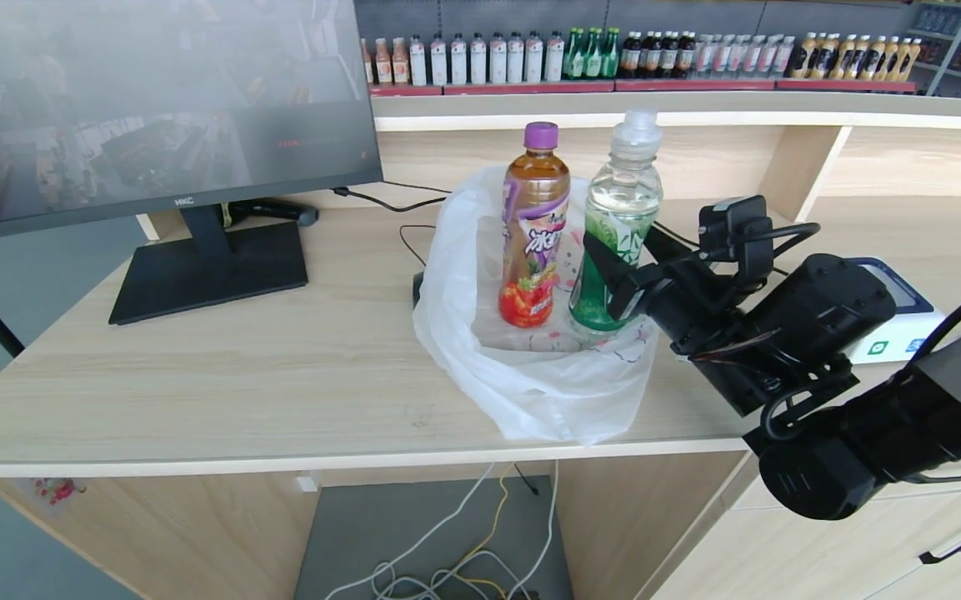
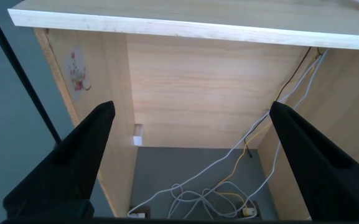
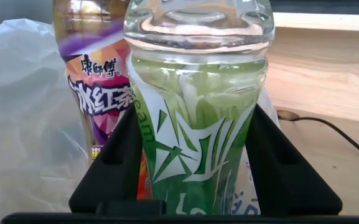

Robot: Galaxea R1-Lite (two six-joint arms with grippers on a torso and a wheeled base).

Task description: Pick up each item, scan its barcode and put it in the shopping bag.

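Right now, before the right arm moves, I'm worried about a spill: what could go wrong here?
1. The right gripper sits around the clear bottle, which stands close beside the tea bottle inside the shopping bag. A sideways move could probably tip either one.
2. The bag's loose plastic is bunched around both bottles, so it might catch on the gripper and drag them along.

The right pincer is matte black with flat, wedge-shaped fingers, just behind it sits a small boxy black camera whose thin black cable loops back to the arm of bulky rounded black housings, and the left pincer matches.
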